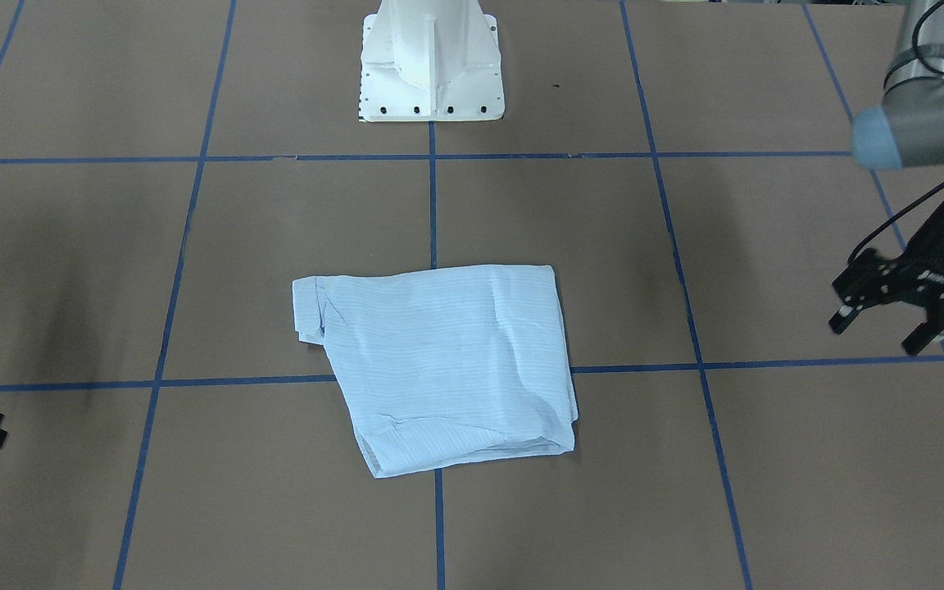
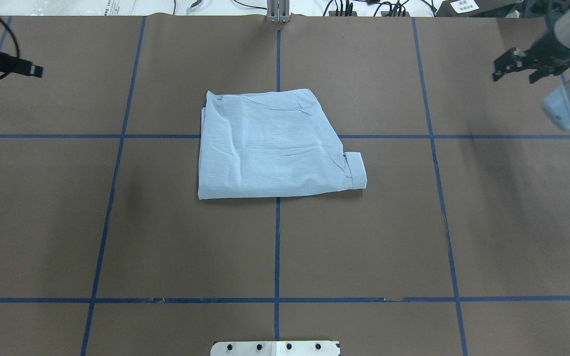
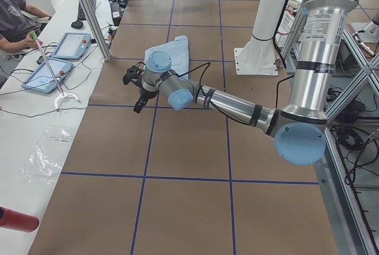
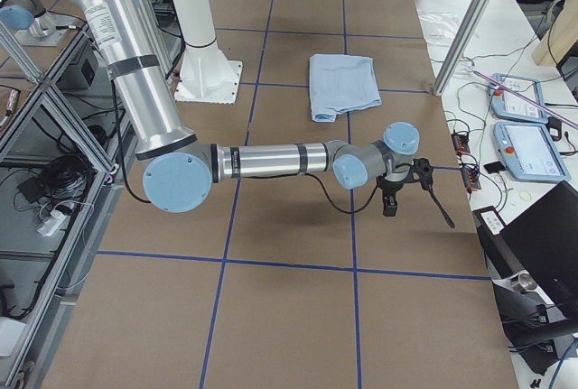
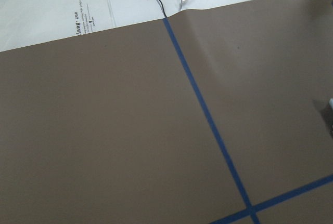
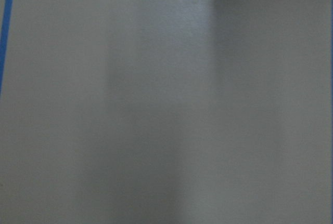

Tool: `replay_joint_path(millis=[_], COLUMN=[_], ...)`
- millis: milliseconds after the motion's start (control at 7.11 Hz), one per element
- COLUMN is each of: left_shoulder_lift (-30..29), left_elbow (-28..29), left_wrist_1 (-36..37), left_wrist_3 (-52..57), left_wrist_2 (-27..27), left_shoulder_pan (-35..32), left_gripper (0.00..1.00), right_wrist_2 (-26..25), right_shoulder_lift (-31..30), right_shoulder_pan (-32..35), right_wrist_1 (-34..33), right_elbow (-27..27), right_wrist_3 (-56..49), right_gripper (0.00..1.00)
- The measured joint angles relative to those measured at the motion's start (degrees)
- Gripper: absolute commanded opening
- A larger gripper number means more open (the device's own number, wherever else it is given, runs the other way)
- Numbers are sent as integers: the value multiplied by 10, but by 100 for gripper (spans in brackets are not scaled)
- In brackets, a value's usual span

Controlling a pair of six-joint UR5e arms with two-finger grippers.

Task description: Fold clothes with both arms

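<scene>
Shirt [image 2: 275, 148] first: it lies flat in the middle of the table [image 2: 166, 237], astride the crossing of the blue tape lines [image 2: 277, 247], folded down to one compact block with no collar or buttons showing. One cuff [image 2: 356, 170] pokes out at the near corner on my right side, and the far edge is wrinkled with its layers not quite square. I judge the folding done or nearly so, with that cuff the only thing I might tidy. Nothing of mine touches the cloth. My left gripper [image 1: 878, 336] hangs off toward my left end of the table, well apart from the shirt, fingers spread and holding nothing. Its wrist camera sees mostly bare brown surface and tape. My right gripper [image 2: 513, 78] hangs out at the far right, also well apart, fingers likewise parted and empty; its wrist view is too blurred to tell anything. Arms drawing away this wide leave the folded block unshadowed and safe from a snagging finger, which I take to be the reason for the move. Behind the shirt stands my white pedestal [image 1: 431, 65].
</scene>
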Motion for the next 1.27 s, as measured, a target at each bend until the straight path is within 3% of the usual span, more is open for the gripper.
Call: replay_joint_path(millis=[281, 562, 984, 1266], left_shoulder_lift=[13, 8, 0, 2], left_elbow=[1, 53, 98, 96], left_wrist_1=[65, 72, 70, 71], left_wrist_3=[67, 110, 188, 190], left_wrist_2=[-11, -48, -60, -62], left_shoulder_pan=[-30, -90, -131, -133], left_gripper=[100, 100, 100, 100], right_wrist_2=[13, 7, 4, -9], right_shoulder_lift=[-20, -16, -19, -32], right_shoulder_pan=[62, 91, 95, 87], right_wrist_1=[-69, -190, -275, -287], right_elbow=[5, 27, 70, 90], right_wrist_3=[-136, -257, -282, -287], right_gripper=[100, 100, 100, 100])
